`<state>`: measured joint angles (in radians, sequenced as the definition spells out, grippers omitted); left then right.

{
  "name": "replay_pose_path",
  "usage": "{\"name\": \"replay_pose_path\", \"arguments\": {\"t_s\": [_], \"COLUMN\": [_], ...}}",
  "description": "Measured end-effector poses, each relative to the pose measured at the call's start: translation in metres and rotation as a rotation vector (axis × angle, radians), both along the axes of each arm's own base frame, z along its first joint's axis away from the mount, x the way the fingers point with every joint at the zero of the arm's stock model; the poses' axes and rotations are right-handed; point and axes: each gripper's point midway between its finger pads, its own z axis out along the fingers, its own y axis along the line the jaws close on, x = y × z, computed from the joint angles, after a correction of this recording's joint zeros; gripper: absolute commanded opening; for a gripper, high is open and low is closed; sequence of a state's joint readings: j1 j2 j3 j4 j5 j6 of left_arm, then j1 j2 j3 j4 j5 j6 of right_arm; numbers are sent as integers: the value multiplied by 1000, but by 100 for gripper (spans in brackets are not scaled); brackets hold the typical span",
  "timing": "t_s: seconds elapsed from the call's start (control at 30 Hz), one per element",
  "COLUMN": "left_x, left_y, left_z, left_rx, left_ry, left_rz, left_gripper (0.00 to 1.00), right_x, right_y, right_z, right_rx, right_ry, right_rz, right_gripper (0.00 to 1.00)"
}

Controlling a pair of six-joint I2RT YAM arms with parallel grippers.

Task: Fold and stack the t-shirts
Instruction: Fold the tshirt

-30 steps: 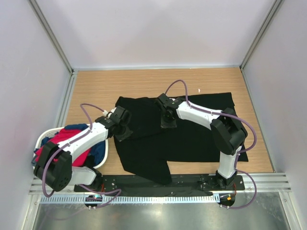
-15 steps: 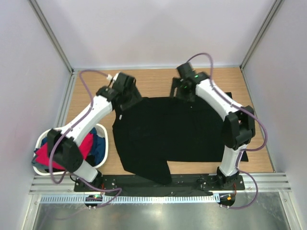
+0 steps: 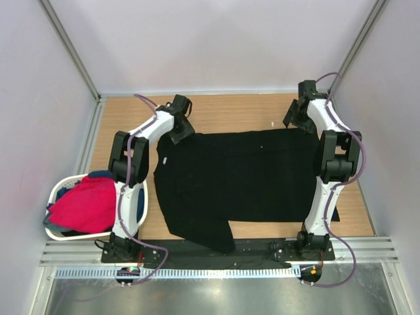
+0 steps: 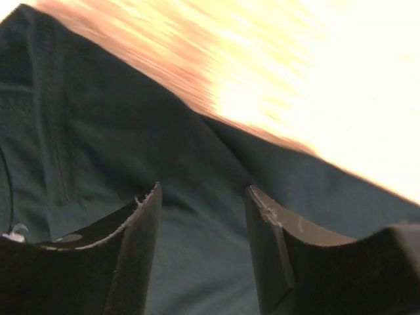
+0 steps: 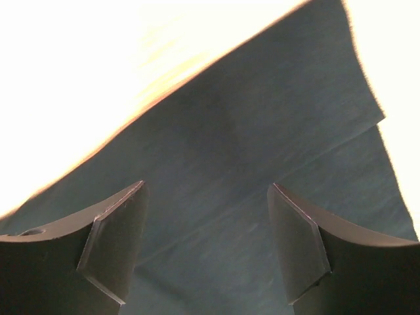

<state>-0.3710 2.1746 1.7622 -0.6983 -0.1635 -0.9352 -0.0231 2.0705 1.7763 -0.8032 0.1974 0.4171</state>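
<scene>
Overall: we see one black t-shirt (image 3: 243, 177) laid out on the worktop (image 3: 223, 111) with both arms reaching to its far edge.
Black t-shirt: it lies spread and mostly flat across the middle of the worktop; its far edge runs roughly straight from one gripper to the other, and a near-left flap reaches the rail by the arm bases.
Left gripper (image 3: 180, 131): it sits at the far-left corner of the black t-shirt; in the wrist view (image 4: 203, 193) the jaws are spread, with dark cloth lying below and between them and nothing pinched.
Right gripper (image 3: 295, 118): it sits at the far-right corner of the same shirt; its wrist view (image 5: 207, 187) shows the jaws wide apart above the cloth, gripping nothing.
Basket (image 3: 56, 193): white, at the near-left of the worktop, beside the left arm.
Red t-shirt (image 3: 85, 207): it is bunched on top inside the basket.
Blue t-shirt (image 3: 98, 174): only an edge shows, under the red one at the basket's far side.
</scene>
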Motion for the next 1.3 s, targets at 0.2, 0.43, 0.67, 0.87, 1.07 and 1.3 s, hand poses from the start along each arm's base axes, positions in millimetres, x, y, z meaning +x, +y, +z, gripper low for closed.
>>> {"name": "replay_pose_path", "arguments": {"t_s": [0.2, 0.43, 0.67, 0.87, 1.07, 1.3], "left_x": [6, 24, 56, 96, 122, 132], "left_y": [17, 37, 47, 51, 63, 69], "left_z": [-20, -22, -21, -18, -16, -14], "left_rx": [-4, -44, -89, -146, -213, -229], "left_ry": [42, 39, 20, -30, -67, -91], "left_rz": [88, 231, 318, 361, 394, 365], "left_gripper": [49, 46, 45, 44, 42, 48], "right_x": [6, 22, 45, 82, 125, 138], "right_y": [-44, -43, -41, -45, -45, -40], "right_z": [-36, -65, -67, -65, -58, -50], "right_rx": [17, 18, 9, 8, 24, 53], "right_ry": [31, 46, 20, -46, -147, -179], "right_rz": [-88, -80, -76, -81, -72, -21], "right_gripper": [75, 75, 75, 76, 79, 81]}}
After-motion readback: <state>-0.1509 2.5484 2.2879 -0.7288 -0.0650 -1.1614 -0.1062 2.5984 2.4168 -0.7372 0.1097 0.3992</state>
